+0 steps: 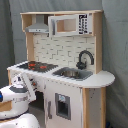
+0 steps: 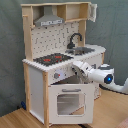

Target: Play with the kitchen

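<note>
The kitchen [image 1: 75, 85] is a tall white and light-wood toy unit in both exterior views, with a black-red stovetop [image 2: 50, 60], a black faucet [image 2: 75, 40], a sink [image 1: 72, 73] and a grey hood [image 2: 50, 21]. Its windowed oven door [image 2: 70, 102] stands ajar, swung out from the front. In the second exterior view my gripper [image 2: 76, 68] reaches in from the right, just under the counter edge and above the top of the oven door, beside the knobs [image 2: 56, 75]. In the first exterior view my white arm [image 1: 17, 95] covers the kitchen's lower left.
A white microwave shelf [image 1: 70, 24] sits at the top of the unit. Grey curtains [image 1: 117, 50] hang behind it. The kitchen stands on a wooden floor [image 2: 110, 112]. A lower cabinet door [image 1: 62, 106] with a dark window is shut.
</note>
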Controlling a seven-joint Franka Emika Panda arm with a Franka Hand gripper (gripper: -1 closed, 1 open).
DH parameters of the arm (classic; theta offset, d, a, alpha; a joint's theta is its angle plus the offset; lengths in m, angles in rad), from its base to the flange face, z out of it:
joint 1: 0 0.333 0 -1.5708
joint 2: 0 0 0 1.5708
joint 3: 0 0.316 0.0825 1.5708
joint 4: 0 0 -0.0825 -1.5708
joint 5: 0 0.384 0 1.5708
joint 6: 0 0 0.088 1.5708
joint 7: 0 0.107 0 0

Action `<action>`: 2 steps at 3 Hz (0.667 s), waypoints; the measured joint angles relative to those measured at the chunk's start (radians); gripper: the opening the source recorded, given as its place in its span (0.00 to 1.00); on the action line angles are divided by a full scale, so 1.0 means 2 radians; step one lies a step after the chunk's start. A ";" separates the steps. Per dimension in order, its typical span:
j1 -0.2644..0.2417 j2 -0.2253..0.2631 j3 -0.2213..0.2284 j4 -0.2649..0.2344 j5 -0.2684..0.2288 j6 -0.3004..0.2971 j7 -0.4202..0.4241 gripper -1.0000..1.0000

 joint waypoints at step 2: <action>0.034 0.001 0.006 -0.030 0.000 -0.002 0.005 1.00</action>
